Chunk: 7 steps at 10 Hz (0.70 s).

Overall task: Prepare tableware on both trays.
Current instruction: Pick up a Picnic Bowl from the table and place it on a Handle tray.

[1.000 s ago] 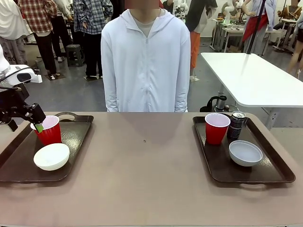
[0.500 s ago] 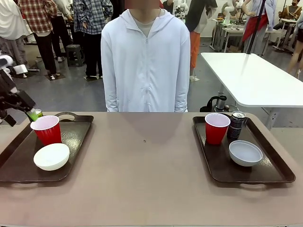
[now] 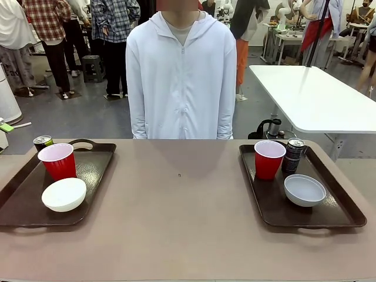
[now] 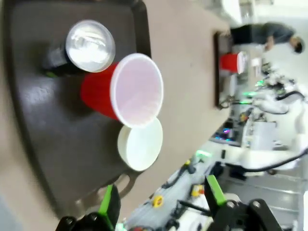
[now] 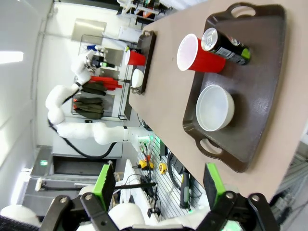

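The left tray point(image 3: 94, 170) holds a red cup point(image 3: 57, 161), a white bowl point(image 3: 64, 194) and a dark can point(image 3: 42, 141) behind the cup. The right tray point(image 3: 329, 214) carries a red cup point(image 3: 269, 158), a can point(image 3: 294, 155) and a white bowl point(image 3: 304, 190). My left gripper point(image 4: 162, 199) hangs open and empty to the left of the left tray point(image 4: 38, 120), back from its can point(image 4: 89, 43), cup point(image 4: 130, 91) and bowl point(image 4: 140, 144). My right gripper point(image 5: 158, 180) is open and empty, well off the right tray point(image 5: 260, 96) with its cup point(image 5: 197, 55), can point(image 5: 224, 45) and bowl point(image 5: 215, 108).
A person in a white hoodie point(image 3: 181, 76) stands at the table's far edge, hands not over the table. The brown tabletop point(image 3: 182, 205) lies bare between the trays. A white table point(image 3: 311, 97) stands behind at the right.
My left gripper has pulled away from the left red cup toward the left and left the front view. The can behind that cup now shows.
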{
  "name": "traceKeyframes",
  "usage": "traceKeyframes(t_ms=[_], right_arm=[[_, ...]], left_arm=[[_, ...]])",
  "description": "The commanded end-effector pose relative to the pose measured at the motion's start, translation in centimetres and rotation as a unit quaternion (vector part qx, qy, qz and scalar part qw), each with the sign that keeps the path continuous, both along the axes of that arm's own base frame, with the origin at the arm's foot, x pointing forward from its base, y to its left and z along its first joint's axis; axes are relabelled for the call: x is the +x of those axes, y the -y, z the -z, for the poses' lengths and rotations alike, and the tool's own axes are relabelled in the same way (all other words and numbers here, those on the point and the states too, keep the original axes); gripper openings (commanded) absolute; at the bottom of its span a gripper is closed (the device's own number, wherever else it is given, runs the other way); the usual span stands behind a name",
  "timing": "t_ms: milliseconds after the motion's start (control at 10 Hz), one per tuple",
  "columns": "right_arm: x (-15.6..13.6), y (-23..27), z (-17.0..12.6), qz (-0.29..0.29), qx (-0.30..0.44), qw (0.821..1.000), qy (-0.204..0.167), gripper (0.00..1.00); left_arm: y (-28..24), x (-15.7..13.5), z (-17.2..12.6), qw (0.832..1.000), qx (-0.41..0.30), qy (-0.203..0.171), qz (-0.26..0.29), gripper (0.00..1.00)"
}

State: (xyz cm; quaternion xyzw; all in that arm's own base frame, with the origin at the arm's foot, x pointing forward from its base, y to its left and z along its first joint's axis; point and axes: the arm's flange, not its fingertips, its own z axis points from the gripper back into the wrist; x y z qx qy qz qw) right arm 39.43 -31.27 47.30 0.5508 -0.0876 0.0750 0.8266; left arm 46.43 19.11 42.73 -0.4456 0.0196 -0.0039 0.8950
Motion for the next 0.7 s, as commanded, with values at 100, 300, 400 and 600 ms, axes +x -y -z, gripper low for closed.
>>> traceKeyframes(t_ms=[100, 300, 400, 600], right_arm=[[0.0, 0.0, -0.1, -0.001, -0.001, 1.0, 0.003, 0.96], [0.0, 0.0, -0.1, -0.001, -0.001, 1.0, 0.003, 0.96], [0.0, 0.0, -0.1, -0.001, -0.001, 1.0, 0.003, 0.96], [0.0, 0.0, -0.1, -0.001, -0.001, 1.0, 0.003, 0.96]], left_arm=[[-6.6, 1.2, 1.4, 0.995, -0.071, 0.005, -0.069, 0.93], [-10.1, -0.4, 2.2, 0.991, -0.082, 0.009, -0.109, 0.93], [-11.1, -0.9, 2.4, 0.99, -0.077, 0.002, -0.116, 0.93], [-11.2, -1.5, 2.9, 0.991, -0.07, -0.005, -0.118, 0.93]])
